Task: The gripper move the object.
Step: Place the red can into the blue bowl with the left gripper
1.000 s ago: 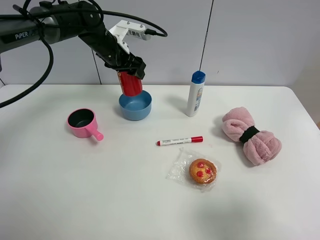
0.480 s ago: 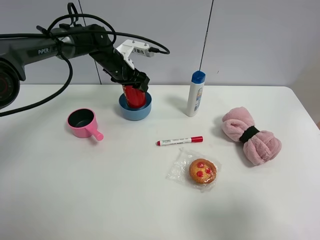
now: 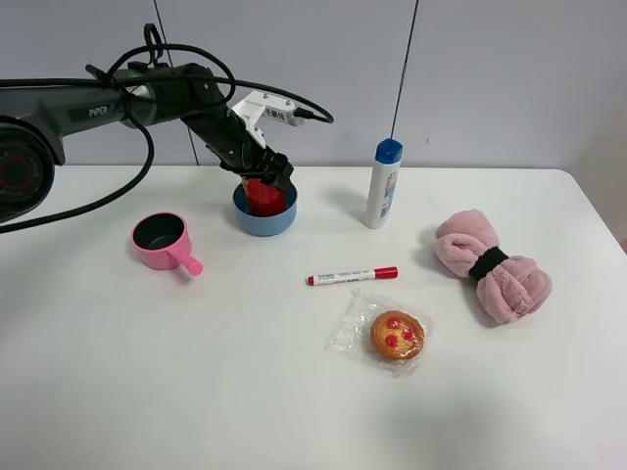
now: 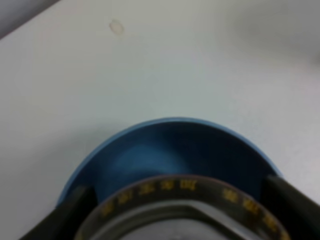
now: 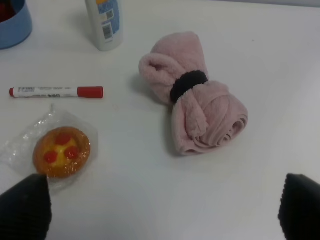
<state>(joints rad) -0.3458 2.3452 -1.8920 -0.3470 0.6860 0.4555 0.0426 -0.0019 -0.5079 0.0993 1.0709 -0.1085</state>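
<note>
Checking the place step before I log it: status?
Left gripper shut on can. Can inside blue bowl. Right gripper open, empty. Nothing blocking the bowl.

The black left arm (image 3: 118, 98) reaches in from the left edge of the exterior view, its forearm sloping down to the right. Black cables (image 3: 196, 51) loop over it and a white block (image 3: 263, 106) sits at the wrist. The left gripper (image 3: 265, 182) points downward, jaws pressed against either side of the red drink can (image 3: 263, 199). The right gripper (image 5: 162, 202) holds its dark fingertips (image 5: 25, 207) spread wide apart.
</note>
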